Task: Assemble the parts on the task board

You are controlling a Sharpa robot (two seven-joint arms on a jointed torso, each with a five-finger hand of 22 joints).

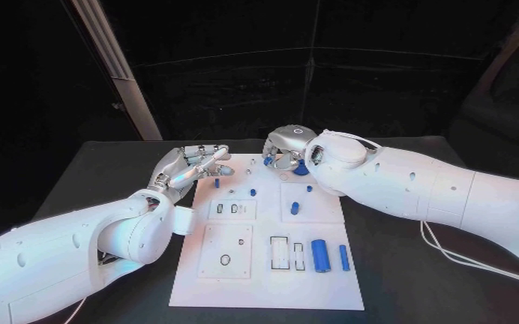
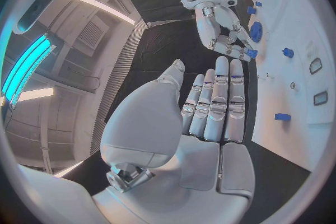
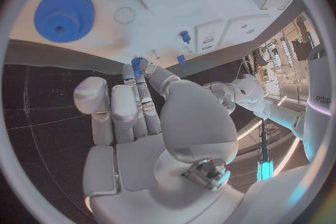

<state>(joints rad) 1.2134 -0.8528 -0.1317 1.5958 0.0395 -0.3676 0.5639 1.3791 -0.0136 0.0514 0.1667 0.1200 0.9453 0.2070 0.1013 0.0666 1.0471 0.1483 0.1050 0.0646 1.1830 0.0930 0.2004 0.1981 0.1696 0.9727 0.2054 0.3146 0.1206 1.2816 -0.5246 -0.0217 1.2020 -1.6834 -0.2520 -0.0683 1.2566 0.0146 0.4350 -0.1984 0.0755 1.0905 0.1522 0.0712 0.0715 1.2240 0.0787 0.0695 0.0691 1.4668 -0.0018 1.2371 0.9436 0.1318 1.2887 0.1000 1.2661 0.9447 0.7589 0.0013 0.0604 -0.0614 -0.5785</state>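
Observation:
The white task board (image 1: 265, 283) lies in the middle of the black table. My right hand (image 1: 286, 146) hangs over the board's far edge and pinches a small blue gear (image 3: 137, 62) between thumb and fingertip. A large blue gear (image 3: 64, 14) lies flat on the board just beside that hand; in the head view the large blue gear (image 1: 301, 168) is partly hidden by the wrist. My left hand (image 1: 195, 164) hovers at the board's far left corner with its fingers stretched out and nothing in them. The left wrist view shows the right hand (image 2: 223, 31) just beyond my left fingertips (image 2: 223, 75).
On the board's near right lie a blue cylinder (image 1: 320, 250) and a thin blue bar (image 1: 344, 257), beside empty rectangular slots (image 1: 279, 253). A blue oval piece (image 1: 294, 208) and small blue pegs (image 1: 217, 184) stand further back. A white cable (image 1: 441, 249) trails on the table at right.

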